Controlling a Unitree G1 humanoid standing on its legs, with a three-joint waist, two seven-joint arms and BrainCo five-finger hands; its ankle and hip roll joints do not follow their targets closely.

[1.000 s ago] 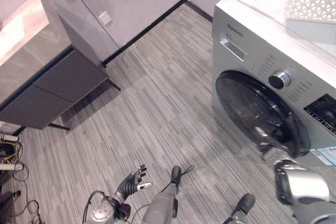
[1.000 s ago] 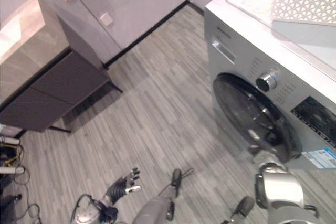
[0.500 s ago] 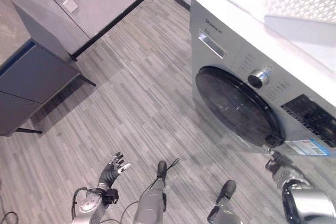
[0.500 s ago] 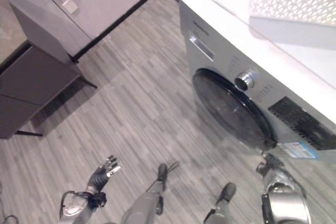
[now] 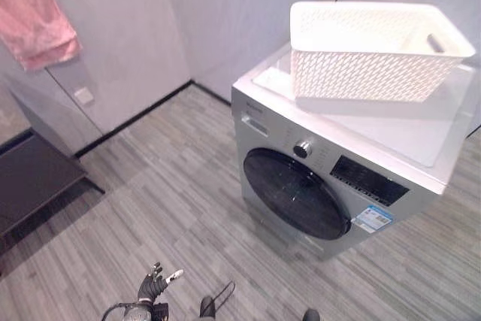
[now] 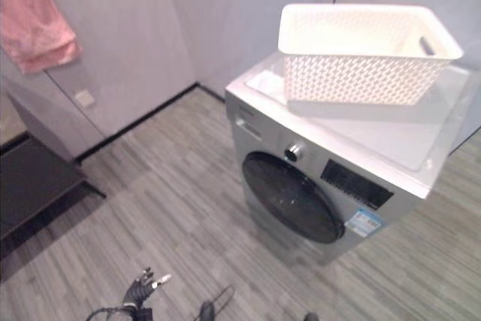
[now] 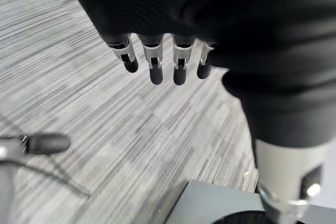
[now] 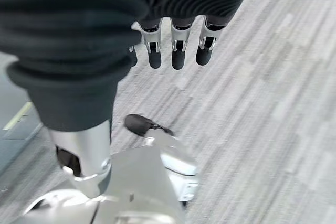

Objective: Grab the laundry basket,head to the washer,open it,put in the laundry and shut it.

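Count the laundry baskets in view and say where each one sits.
1. The white plastic lattice laundry basket stands on top of the silver front-loading washer. More could be outside the views.

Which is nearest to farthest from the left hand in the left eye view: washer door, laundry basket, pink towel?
From the left hand, low near the view's bottom edge:
1. Washer door, round and dark, on the washer's front to the hand's right.
2. Pink towel, hanging on the wall, upper left.
3. Laundry basket, white, on top of the washer, upper right.
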